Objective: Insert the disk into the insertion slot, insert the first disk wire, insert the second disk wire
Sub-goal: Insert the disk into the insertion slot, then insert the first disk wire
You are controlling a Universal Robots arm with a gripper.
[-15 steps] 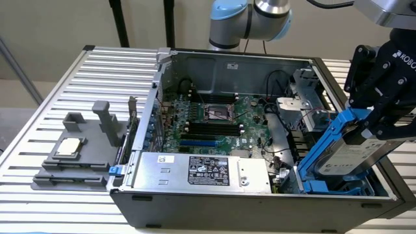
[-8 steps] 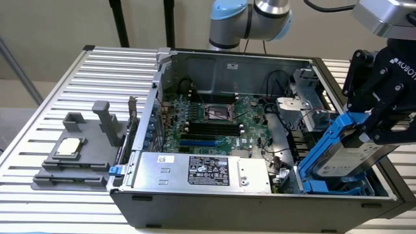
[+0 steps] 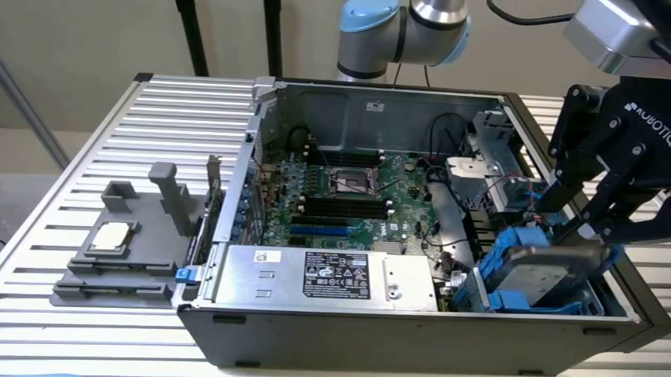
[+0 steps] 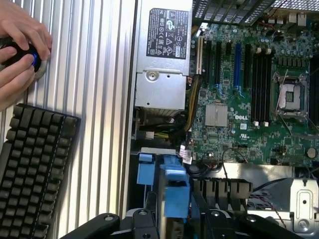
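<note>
Inside computer case (image 3: 419,334), disk (image 3: 551,273) tilted in insertion slot (image 3: 511,303); gripper (image 3: 577,238) astride it, cannot tell whether clamped.

The flat silver-grey hard drive (image 3: 545,273) in its bright blue plastic carrier is smeared by blur in the exterior view. Nothing on its face can be read, and how far it sits in the boxy grey-blue plastic drive cage (image 3: 519,302) cannot be told. The black gripper (image 3: 587,228) above it is cut by the exterior view's right edge; whether it touches the hard drive is unclear. In the wrist view, a person's hands (image 4: 25,27) run off the edge and cover most of a round black-and-blue object (image 4: 20,54). The black keyboard (image 4: 35,169) is cropped too. The black label (image 3: 338,275) on the silver power-supply box (image 3: 251,275) is too small to read.
</note>
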